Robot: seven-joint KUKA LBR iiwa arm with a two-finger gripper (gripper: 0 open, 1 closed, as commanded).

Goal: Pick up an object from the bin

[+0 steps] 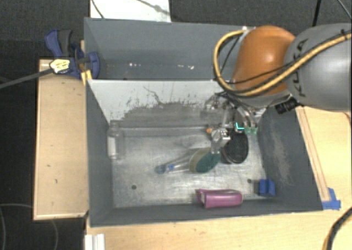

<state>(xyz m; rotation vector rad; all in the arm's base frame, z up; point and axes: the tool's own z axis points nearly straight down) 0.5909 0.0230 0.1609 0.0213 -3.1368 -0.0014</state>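
Nearest the lens: orange wrist cover [264, 56], looped with yellow cable, standing high above the bin [143, 50].
Gripper: [230, 134] low inside the bin, close to the floor, toward the right half.
Gripper state: cannot tell whether open or closed; metal parts and shadow overlap there, and nothing can be made out as gripped.
Under the gripper: black oval piece [237, 151], lying flat, its upper edge tucked beneath the tool. Contact uncertain.
Just to the gripper's left: green-headed brush [204, 162], head close beside the black piece, pale handle with a blue tip running away from the tool.
Ahead of the gripper, at the front wall: mauve cylinder [220, 197] on its side; small blue block [267, 188] near it, toward the right wall.
Far left of the gripper: clear tube [113, 145], well apart.
Step, as I judge it: descent over a target, likely the black oval piece; not yet lifted.
Next move calls for: closing squarely on the black piece without catching the brush head, then a straight lift clear of the rim.
Risk: flat, smooth piece may slip.
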